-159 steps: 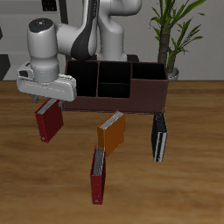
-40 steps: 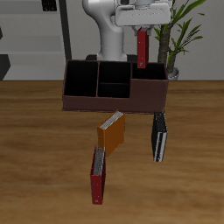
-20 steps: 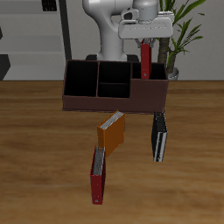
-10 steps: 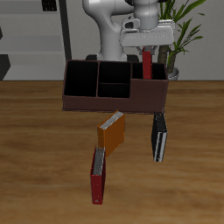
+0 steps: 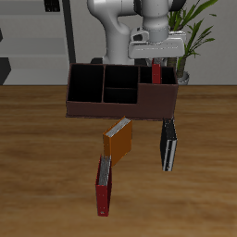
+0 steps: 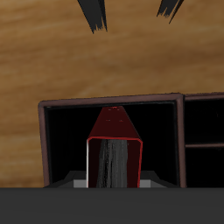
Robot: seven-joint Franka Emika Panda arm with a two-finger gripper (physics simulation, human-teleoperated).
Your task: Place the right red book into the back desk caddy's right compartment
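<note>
The white two-finger gripper (image 5: 155, 57) hangs directly above the end bay of the long dark maroon-brown open-top desk caddy (image 5: 97, 107) at the far side of the wooden table (image 5: 46, 167), and its fingers are clamped on the upper end of the slim red hardcover book (image 5: 155, 73), which stands upright with most of its length already down inside that bay. In the wrist view the red book (image 6: 114, 153) shows end-on, its grey page block framed by the red cover, centred between the walls of the full-depth undivided right compartment (image 6: 61, 140), with dark clearance on both flanks and the divider to the small middle cells beside it. Whether the lower edge of the book touches the compartment floor cannot be told. Judged from its form, the book is a rigid, light, flat slab: it will not bend under the jaw load, but its smooth cover offers little friction, so a grip across the two broad faces near one end, as here, is the suitable hold; a grip on the thin edges would be unstable. Because the slab is tall and narrow, it is likely to tip against a compartment wall once released. Nearer the table's front edge lie an orange-brown book (image 5: 118, 141), a black book with a white edge (image 5: 168, 145) and a second red book (image 5: 105, 185), all well apart from the caddy.
</note>
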